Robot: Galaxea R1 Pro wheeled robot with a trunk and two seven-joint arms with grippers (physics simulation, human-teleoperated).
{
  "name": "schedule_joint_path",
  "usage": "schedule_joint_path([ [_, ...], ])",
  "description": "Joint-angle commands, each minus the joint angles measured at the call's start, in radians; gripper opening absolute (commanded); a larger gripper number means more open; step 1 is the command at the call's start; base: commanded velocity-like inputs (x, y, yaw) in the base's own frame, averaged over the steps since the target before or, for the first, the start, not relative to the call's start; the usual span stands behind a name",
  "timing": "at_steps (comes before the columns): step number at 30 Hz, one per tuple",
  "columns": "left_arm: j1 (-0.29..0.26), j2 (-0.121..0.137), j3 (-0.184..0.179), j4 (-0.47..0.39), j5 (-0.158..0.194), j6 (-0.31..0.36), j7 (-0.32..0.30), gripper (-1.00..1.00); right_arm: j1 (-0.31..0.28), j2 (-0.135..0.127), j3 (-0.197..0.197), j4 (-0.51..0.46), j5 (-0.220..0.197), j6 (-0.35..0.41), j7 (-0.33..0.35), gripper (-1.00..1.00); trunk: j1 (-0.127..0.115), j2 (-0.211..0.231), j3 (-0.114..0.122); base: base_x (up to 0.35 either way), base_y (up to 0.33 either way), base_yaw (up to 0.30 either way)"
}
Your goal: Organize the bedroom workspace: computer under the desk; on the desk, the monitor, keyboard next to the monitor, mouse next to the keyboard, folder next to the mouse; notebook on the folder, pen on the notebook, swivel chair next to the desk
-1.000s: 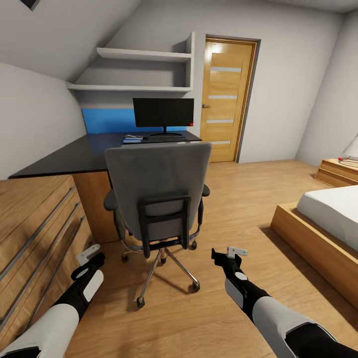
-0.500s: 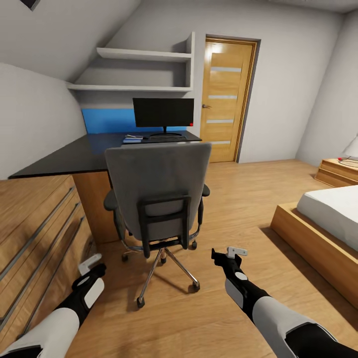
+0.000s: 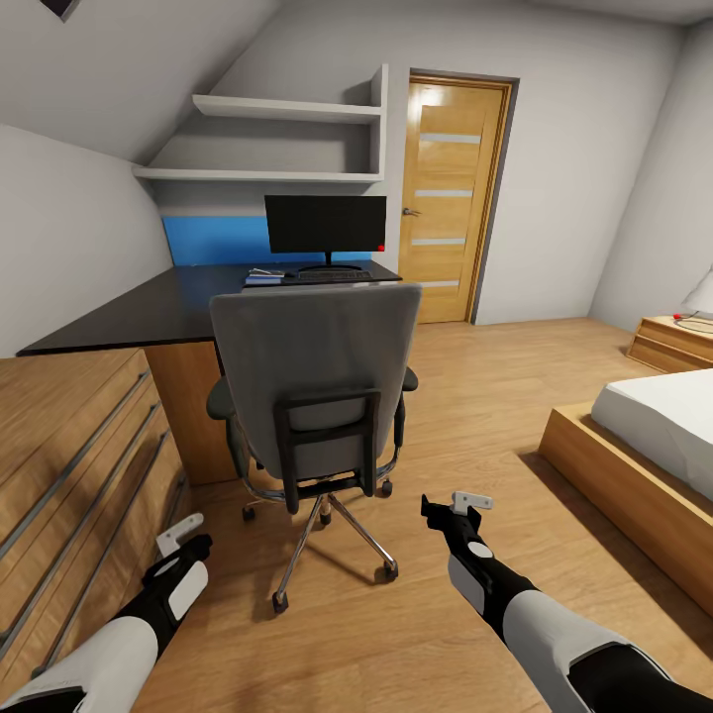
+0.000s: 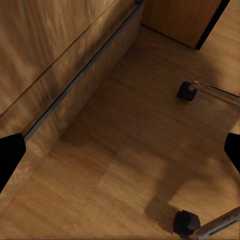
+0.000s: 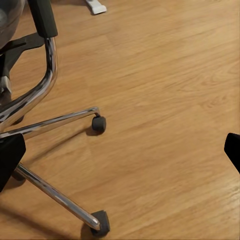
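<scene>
The swivel chair (image 3: 315, 381) stands with its grey back toward me, pushed up to the black desk (image 3: 139, 312). On the desk's far end stands the monitor (image 3: 325, 226), with the keyboard (image 3: 332, 276) in front of its foot. Left of the keyboard lies the blue folder (image 3: 263, 280) with the dark notebook on top. The mouse and pen are too small to tell; the computer is out of view. My left gripper (image 3: 183, 540) hangs open low beside the cabinet, over bare floor (image 4: 120, 152). My right gripper (image 3: 454, 509) is open by the chair's star base (image 5: 50, 125).
A light wooden cabinet (image 3: 69, 465) with long bar handles runs along the left. A bed (image 3: 659, 426) and a nightstand (image 3: 678, 342) stand on the right, a wooden door (image 3: 451, 198) at the back. Open floor lies between chair and bed.
My left gripper has sunk a little lower and back toward me. The right arm and the chair have not moved.
</scene>
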Motion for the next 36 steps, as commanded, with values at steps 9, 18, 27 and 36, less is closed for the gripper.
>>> schedule_joint_path([
  [9,-0.001,-0.001,-0.003,0.001,0.005,-0.006,0.000,1.00,-0.001,0.000,0.009,-0.001,-0.006,-0.006,-0.008,1.00,0.000,0.000,-0.001,0.000,0.000,0.000],
  [18,-0.001,-0.003,-0.005,0.001,0.004,-0.006,-0.001,1.00,-0.001,0.006,0.011,-0.001,-0.006,-0.019,-0.012,1.00,0.000,0.000,-0.001,0.000,0.000,0.013],
  [27,-0.001,-0.010,-0.050,0.002,-0.011,-0.005,0.000,1.00,-0.001,0.007,0.011,-0.001,-0.006,-0.040,-0.013,1.00,0.000,0.000,-0.001,0.111,-0.106,0.207],
  [36,-0.001,-0.016,-0.066,0.003,-0.014,-0.005,0.001,1.00,-0.001,0.006,0.010,-0.001,-0.006,-0.042,-0.013,1.00,0.000,0.000,-0.001,0.134,-0.111,0.219],
])
